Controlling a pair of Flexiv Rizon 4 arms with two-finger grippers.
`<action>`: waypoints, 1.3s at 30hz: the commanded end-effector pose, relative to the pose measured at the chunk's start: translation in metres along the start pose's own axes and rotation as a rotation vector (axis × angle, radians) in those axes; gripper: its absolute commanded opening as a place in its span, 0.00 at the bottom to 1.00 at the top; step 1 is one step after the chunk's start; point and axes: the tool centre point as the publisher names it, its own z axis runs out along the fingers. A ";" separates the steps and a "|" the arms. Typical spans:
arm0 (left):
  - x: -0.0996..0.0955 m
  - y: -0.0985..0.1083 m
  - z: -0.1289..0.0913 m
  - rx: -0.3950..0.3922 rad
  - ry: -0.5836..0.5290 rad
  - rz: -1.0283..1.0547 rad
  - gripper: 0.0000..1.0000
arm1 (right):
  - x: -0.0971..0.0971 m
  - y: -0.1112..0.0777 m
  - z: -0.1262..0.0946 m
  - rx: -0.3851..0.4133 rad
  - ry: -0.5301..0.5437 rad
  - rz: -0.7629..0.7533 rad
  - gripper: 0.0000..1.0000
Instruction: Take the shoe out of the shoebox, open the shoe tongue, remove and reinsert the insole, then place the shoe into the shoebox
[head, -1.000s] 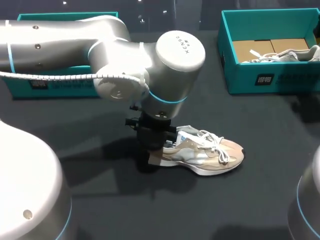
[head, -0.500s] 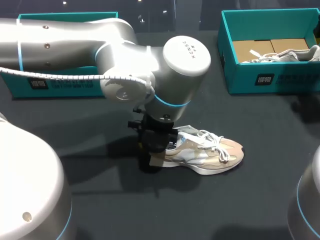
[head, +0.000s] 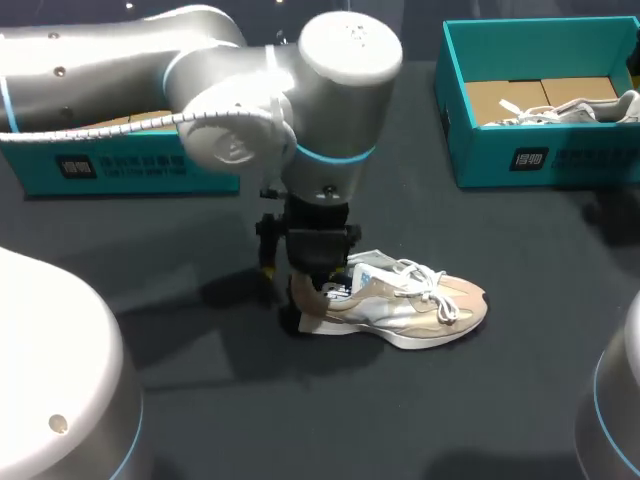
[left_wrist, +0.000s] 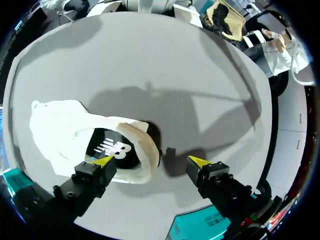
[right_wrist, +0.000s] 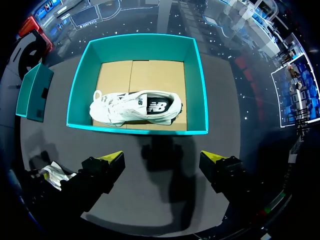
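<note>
A beige and white shoe (head: 405, 305) lies on its sole on the dark table, toe to the right. My left gripper (head: 303, 298) hangs straight above its heel. In the left wrist view the left gripper (left_wrist: 151, 161) is open, and the shoe's heel (left_wrist: 142, 150) lies below and between the fingers without being touched on both sides. One fingertip (left_wrist: 105, 161) is over the dark insole (left_wrist: 112, 150). My right gripper (right_wrist: 162, 157) is open and empty above the table, in front of a teal shoebox (right_wrist: 80, 85) holding a second white shoe (right_wrist: 135, 107).
The teal shoebox (head: 520, 160) stands at the back right, with cardboard on its floor. Another teal box (head: 100, 165) stands at the back left, behind my left arm. Part of my right arm (head: 620, 400) shows at the front right corner.
My left gripper has opened and let go of the shoe's heel, and its wrist has risen a little. The shoe has stayed in place. The right gripper has not changed.
</note>
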 end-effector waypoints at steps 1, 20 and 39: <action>0.063 0.001 -0.058 0.158 -0.190 -0.160 1.00 | 0.001 -0.001 0.000 -0.001 -0.002 0.001 1.00; 0.093 -0.005 -0.067 0.386 -0.284 -0.571 1.00 | 0.001 -0.001 0.000 -0.001 -0.002 0.001 1.00; 0.092 -0.010 -0.042 0.669 -0.609 -1.065 1.00 | 0.001 -0.001 0.000 -0.001 -0.002 0.001 1.00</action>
